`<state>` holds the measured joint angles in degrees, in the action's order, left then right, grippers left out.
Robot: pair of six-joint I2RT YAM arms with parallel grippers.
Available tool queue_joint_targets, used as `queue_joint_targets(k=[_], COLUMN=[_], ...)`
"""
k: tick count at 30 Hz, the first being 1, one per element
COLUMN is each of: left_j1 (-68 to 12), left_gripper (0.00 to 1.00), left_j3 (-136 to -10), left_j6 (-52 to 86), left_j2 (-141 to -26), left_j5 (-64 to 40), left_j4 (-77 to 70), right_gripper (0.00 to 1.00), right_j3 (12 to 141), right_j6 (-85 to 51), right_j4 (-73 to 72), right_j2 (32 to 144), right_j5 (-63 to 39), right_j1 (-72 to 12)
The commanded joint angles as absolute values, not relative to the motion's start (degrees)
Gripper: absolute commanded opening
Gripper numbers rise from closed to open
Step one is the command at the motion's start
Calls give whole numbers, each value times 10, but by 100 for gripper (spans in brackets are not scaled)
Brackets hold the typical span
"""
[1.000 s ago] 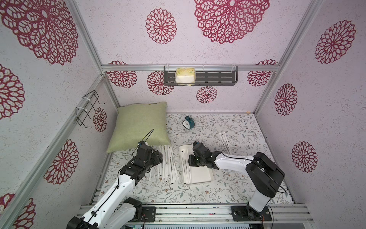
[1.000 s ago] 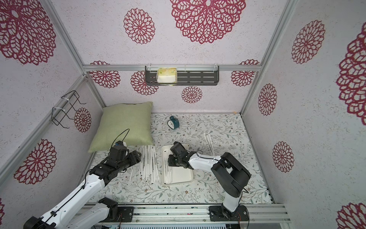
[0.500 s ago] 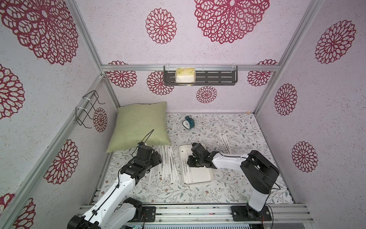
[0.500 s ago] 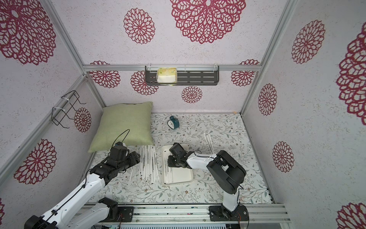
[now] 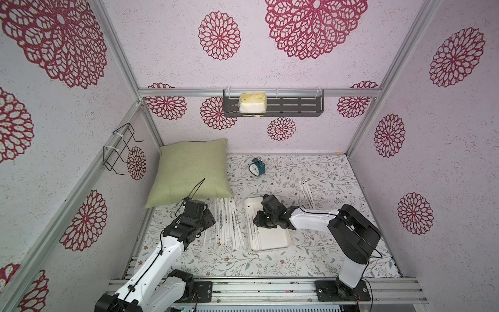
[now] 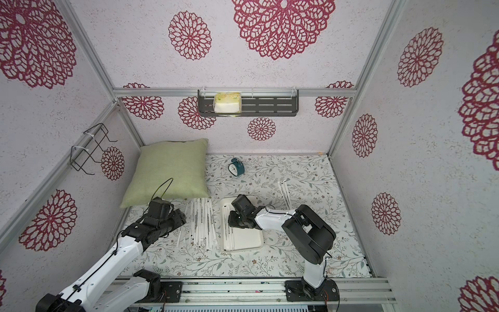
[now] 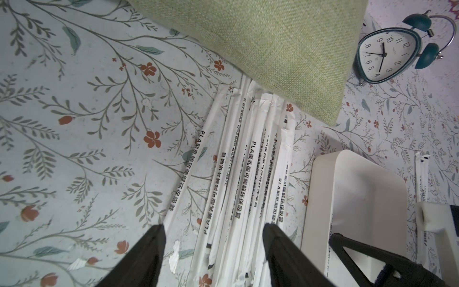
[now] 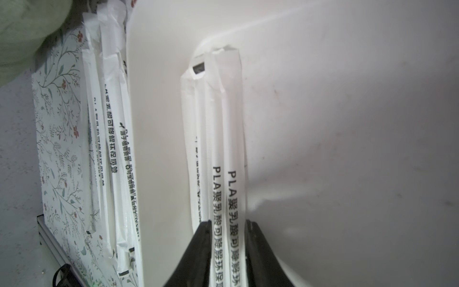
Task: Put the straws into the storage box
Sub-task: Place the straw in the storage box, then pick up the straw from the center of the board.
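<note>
Several white paper-wrapped straws lie in a loose row on the floral table, left of the storage box, a shallow white tray. My left gripper is open, its jaws well above the table by the left side of this row of straws. My right gripper reaches low into the storage box. Its jaws stand slightly apart on either side of two straws that lie flat against the box's left wall, beside others there.
A green pillow covers the far ends of the straw row. A teal alarm clock stands behind the box. Two more straws lie to the right. A dark wall shelf holds a yellow packet.
The right gripper's jaws have parted from around the two straws in the box, and its arm has barely moved. The left jaws have narrowed slightly beside the row.
</note>
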<state>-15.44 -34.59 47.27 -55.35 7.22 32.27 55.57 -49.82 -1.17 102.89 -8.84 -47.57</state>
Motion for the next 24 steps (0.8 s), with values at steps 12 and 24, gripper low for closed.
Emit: queue_joint_targets(k=[12,24], left_j1=[-129,-129], left_gripper=[58,40], left_j3=[-366,-455], left_j6=[429,351], left_j2=[-617,-824], left_j5=[83,107], left_j4=[364,334], right_gripper=[39,39], right_j3=[587,542], right_j6=[-469,-472], right_j4=[74,50], right_j2=[925,903], right_j5=[-44,-52], right_j1=[-462,-448])
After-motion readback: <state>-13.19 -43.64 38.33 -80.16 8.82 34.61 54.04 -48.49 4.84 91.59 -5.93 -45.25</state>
